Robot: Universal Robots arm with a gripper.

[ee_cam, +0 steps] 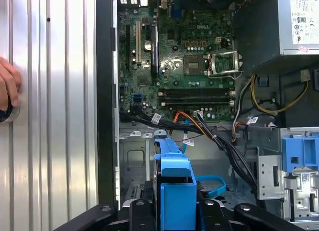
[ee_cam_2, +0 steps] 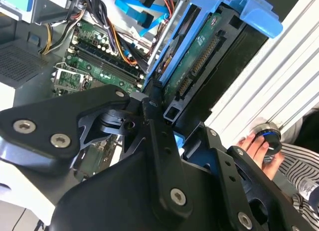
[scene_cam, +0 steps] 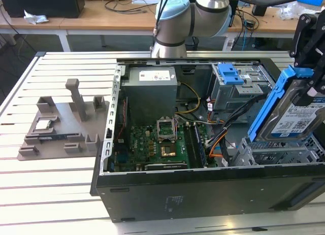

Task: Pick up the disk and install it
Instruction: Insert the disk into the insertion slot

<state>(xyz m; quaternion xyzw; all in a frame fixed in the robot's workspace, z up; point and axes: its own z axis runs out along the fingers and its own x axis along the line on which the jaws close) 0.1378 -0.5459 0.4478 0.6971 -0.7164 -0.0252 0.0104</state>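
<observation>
Clearly, the disk (scene_cam: 296, 115) is off the worktop (scene_cam: 51, 194) and in the air. It hangs tilted at the exterior view's right, with its label face toward that camera, just above the metal drive cage (scene_cam: 277, 154) in a corner of the open computer case (scene_cam: 203, 189).

The gripper (scene_cam: 311, 75) takes it at the upper end. We judge the fingers (ee_cam_2: 159, 141) to be clenched on the disk, because nothing else carries it. The hold seems to be across the disk's thickness. We think this keeps the label face and the circuit board side only partly free, and in the second wrist view much of that board side and its connector are uncovered. The tilt brings the lower end nearest to the cage, but the disk is not yet seated there.

Beside the cage, a bundle of cables (scene_cam: 218, 138) runs between it and the motherboard (scene_cam: 157, 146), so the free way down to the cage looks narrow to us. The case lies on its side with the open face up, probably so that the arm can reach the inside from above.

On the slatted worktop, at the exterior view's left, a grey fixture (scene_cam: 56, 128) stands well apart from the disk. A person's hand (ee_cam_2: 256, 148) rests at a round knob (ee_cam_2: 267, 132) on the worktop beside the case, apart from the gripper.
</observation>
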